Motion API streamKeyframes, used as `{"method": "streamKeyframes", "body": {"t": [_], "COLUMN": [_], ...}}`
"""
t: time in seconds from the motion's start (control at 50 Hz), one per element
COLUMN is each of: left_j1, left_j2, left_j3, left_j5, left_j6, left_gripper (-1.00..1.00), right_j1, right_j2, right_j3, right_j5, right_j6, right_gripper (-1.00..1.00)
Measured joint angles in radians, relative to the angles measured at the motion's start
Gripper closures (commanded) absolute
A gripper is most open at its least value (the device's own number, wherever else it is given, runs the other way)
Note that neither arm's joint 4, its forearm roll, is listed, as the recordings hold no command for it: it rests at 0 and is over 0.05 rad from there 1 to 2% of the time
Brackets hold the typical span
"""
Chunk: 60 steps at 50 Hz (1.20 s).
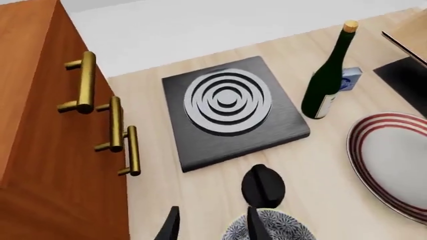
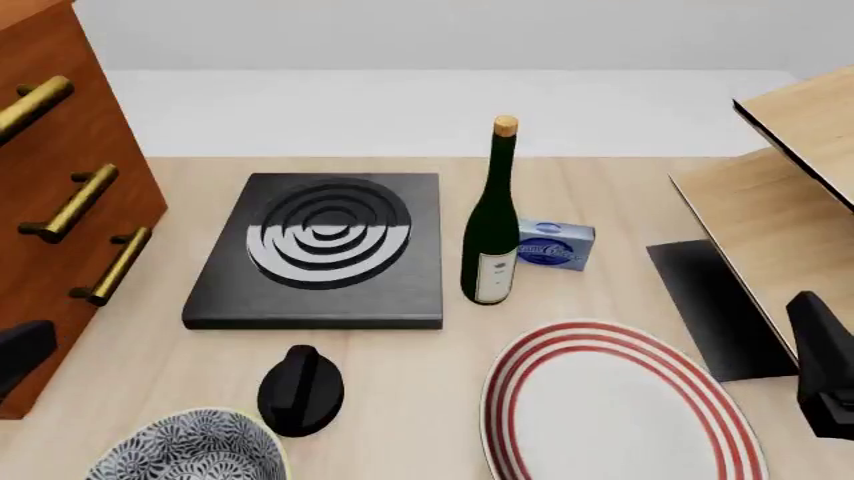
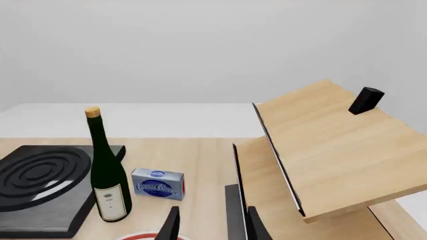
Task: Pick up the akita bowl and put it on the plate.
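- Left pincer: we see our two dark fingers spread apart, holding nothing, one finger overlapping the bowl's rim in the wrist view.
- Just beyond the pincer a black knob sits on the desk; past that lies the stove.
- Off to the pincer's right we find the plate, near the bowl but apart from it, bare.
- Beyond the plate stand a bottle and a blue box.
- On the pincer's left rises a cabinet with brass handles.
- Right pincer: fingers parted, gripping nothing, the plate's rim just below them, a wooden shelf alongside.
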State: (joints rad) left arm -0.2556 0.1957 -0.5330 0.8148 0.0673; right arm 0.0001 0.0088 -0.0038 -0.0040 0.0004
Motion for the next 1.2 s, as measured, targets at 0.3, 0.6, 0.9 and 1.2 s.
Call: {"method": "streamKeyframes", "body": {"t": [0.3, 0.6, 0.9, 1.2], "left_j1": [-0.036, -0.054, -0.042, -0.070], "left_j2": [-0.031, -0.030, -0.012, 0.039], "left_j3": [-0.019, 0.014, 0.072, 0.181], "left_j5": [0.196, 0.272, 0.266, 0.168], "left_j6": [-0.032, -0.056, -0.069, -0.094], "left_gripper": [-1.00, -1.00, -1.00, -1.00], "right_j1": [0.000, 0.000, 0.000, 0.000], "right_j2": [-0.001, -0.003, -0.003, -0.003], "right_j3": [-0.002, -0.004, -0.004, -0.004], "right_j5": [0.003, 0.006, 0.007, 0.007], "right_j6": [0.000, 0.000, 0.000, 0.000], "right_gripper": [-1.00, -1.00, -1.00, -1.00]}}
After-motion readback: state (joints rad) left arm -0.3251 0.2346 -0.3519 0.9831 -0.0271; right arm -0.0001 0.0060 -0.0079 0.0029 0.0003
